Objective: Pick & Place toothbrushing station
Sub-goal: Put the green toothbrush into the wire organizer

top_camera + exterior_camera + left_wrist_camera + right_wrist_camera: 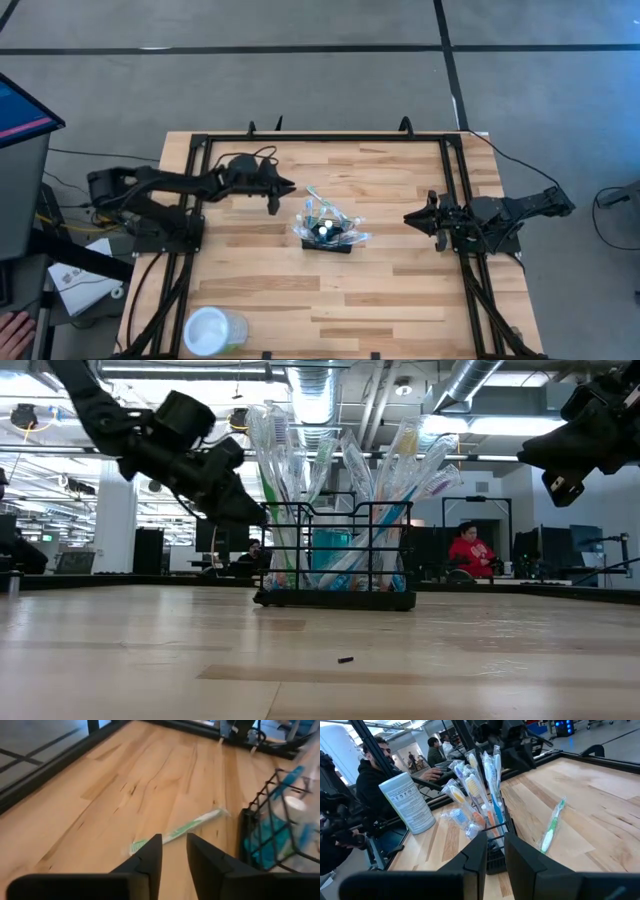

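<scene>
1. Standing upright near the middle of the pale wooden plank table (400,290): small black rectangular wire-mesh caddy (327,238), crammed with wrapped toothbrushes fanning out above its rim.
2. Lying flat on the boards just beside the caddy, on the side facing the table's far edge: one loose green-and-white toothbrush in a clear wrapper (176,831), not touching the mesh as far as the left wrist view shows.
3. Left gripper (274,208) hanging above the table just short of the caddy, fingers (150,857) parted by a narrow gap with nothing between them; nothing held.
4. Loose toothbrush straight ahead of those fingers, its long axis running obliquely away from them, green brush end nearest.
5. Right gripper (412,217) parked farther off on the opposite side of the caddy, fingers a little apart and empty.
6. Left arm clearly the nearer one to both caddy and loose toothbrush; likely next reach short, forward and down.
7. White round canister well apart, at the table's near edge on the left arm's side.
</scene>
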Action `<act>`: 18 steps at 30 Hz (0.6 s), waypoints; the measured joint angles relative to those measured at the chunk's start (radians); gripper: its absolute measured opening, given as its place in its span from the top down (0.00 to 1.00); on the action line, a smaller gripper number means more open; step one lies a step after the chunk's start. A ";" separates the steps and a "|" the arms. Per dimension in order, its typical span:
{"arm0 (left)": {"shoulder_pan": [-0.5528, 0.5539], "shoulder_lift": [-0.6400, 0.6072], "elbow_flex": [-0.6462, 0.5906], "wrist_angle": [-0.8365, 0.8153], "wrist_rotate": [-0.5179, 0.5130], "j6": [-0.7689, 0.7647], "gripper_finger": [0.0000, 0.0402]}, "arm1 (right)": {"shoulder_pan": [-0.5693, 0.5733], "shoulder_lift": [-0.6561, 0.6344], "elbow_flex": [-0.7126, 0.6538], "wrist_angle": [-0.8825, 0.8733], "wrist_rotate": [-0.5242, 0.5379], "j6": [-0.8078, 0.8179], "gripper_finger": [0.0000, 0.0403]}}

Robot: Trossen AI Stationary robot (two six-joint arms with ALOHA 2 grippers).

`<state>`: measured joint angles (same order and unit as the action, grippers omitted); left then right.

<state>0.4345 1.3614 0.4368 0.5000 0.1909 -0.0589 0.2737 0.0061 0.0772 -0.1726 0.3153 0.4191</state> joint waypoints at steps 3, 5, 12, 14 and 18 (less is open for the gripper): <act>-0.003 0.066 0.037 0.002 0.000 0.003 0.76 | 0.000 0.000 0.000 0.000 0.000 0.000 0.85; -0.004 0.110 0.056 -0.003 -0.001 0.003 0.74 | 0.000 0.000 0.000 0.000 0.000 0.000 0.85; -0.026 0.220 0.125 -0.003 -0.005 0.050 0.68 | 0.000 0.000 0.000 0.000 0.000 0.000 0.85; -0.031 0.241 0.147 -0.004 -0.014 0.062 0.66 | 0.000 0.000 0.000 0.000 0.000 0.000 0.85; -0.030 0.281 0.189 -0.015 -0.026 0.084 0.65 | 0.000 0.000 0.000 0.000 0.000 0.000 0.85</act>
<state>0.4042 1.6427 0.6253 0.4854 0.1646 0.0247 0.2737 0.0063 0.0772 -0.1726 0.3149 0.4191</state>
